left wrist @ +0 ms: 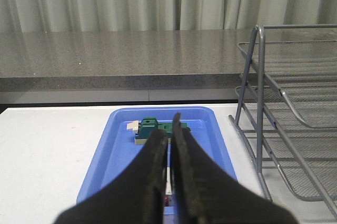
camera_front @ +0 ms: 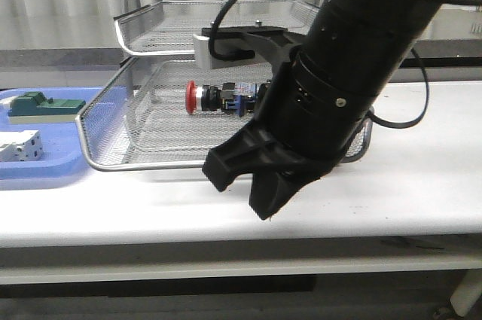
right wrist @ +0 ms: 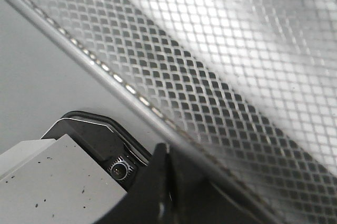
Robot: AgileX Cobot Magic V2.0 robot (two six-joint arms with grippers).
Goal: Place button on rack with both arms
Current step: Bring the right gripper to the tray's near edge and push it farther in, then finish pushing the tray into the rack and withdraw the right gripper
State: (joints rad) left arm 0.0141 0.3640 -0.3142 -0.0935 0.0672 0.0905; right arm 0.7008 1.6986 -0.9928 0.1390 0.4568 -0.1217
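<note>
The button (camera_front: 215,98) lies on its side on the lower tier of the wire-mesh rack (camera_front: 135,139), its red cap pointing left. My right arm (camera_front: 354,71) reaches across the front of the rack. The right gripper (camera_front: 242,184) points toward the table's front edge, in front of and below the button, shut and empty. In the right wrist view its fingers (right wrist: 169,153) are pressed together, with the rack mesh (right wrist: 237,76) close by. My left gripper (left wrist: 169,129) is shut and empty above the blue tray (left wrist: 113,150). It does not show in the front view.
The blue tray (camera_front: 45,166) at the left holds a green block (camera_front: 41,105) and a white boxy switch (camera_front: 21,145). The green block (left wrist: 150,126) sits just beyond the left fingertips. The rack's frame (left wrist: 258,103) stands right of the tray. A grey counter and curtains are behind.
</note>
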